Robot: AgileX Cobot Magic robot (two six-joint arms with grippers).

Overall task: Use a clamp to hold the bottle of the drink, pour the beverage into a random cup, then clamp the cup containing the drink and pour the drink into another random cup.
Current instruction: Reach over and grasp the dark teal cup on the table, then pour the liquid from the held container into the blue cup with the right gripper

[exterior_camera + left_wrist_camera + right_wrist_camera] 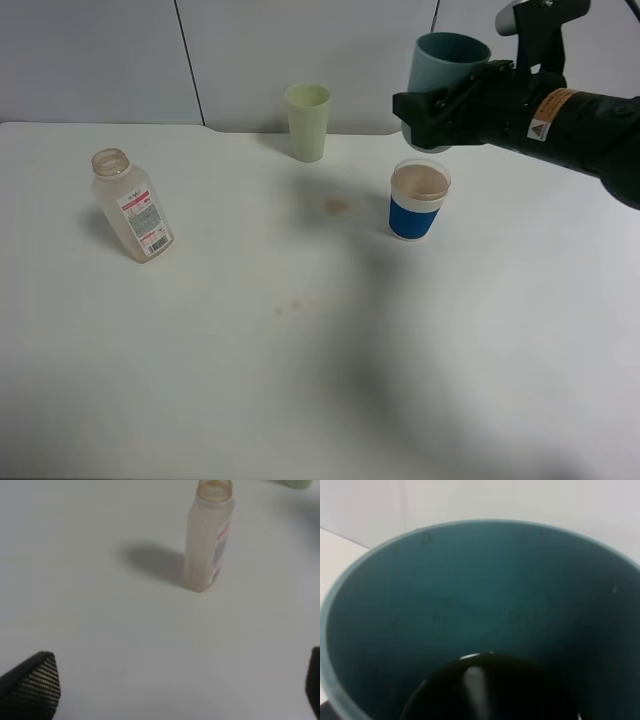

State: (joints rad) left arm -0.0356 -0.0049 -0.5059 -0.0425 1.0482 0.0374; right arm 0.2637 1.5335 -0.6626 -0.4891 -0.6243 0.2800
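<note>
Jaws on my right arm grip the teal cup (447,60), raised just above and behind the blue-banded cup (418,205), axis near upright, dark at the bottom inside. Blue-banded cup holds brown liquid (419,181). Left jaws wide, empty; bottle (133,208) stands well left of the blue-banded cup.

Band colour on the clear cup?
Blue band on the clear cup, lower half; best in exterior high view.

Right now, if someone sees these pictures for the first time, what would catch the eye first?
The right gripper holds the teal-green tumbler in the air at the back right, just above the blue-banded cup, which is nearly full of brown drink. Next come the uncapped bottle standing alone on the left and the small brown stains on the white table.
</note>
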